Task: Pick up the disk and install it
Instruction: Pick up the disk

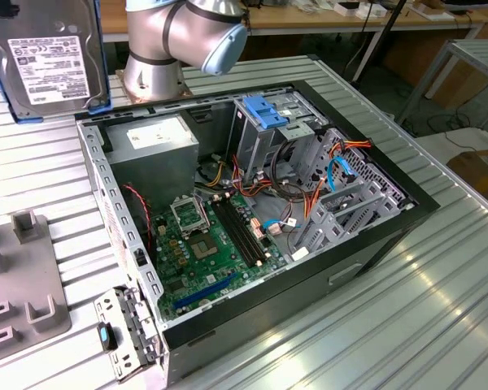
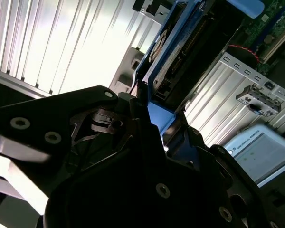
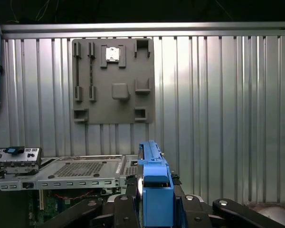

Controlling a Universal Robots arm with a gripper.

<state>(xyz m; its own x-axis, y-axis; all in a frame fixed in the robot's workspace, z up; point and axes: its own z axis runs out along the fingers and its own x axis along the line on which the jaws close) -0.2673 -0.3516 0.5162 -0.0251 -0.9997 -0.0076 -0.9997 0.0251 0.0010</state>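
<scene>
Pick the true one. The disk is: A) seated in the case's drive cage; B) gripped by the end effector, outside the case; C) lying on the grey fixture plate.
B: in the exterior view the disk hangs outside the open case, and the first wrist view shows its blue rail clamped in the end effector.

The desk [image 1: 407,325], a ribbed silver metal surface, is carrying an open black computer case [image 1: 293,305] that is lying on its side with its interior facing up. A grey slotted fixture plate [image 1: 24,284] is lying flat at the exterior view's left, near the case. The arm's base [image 1: 150,77] is standing beyond the case.
</scene>
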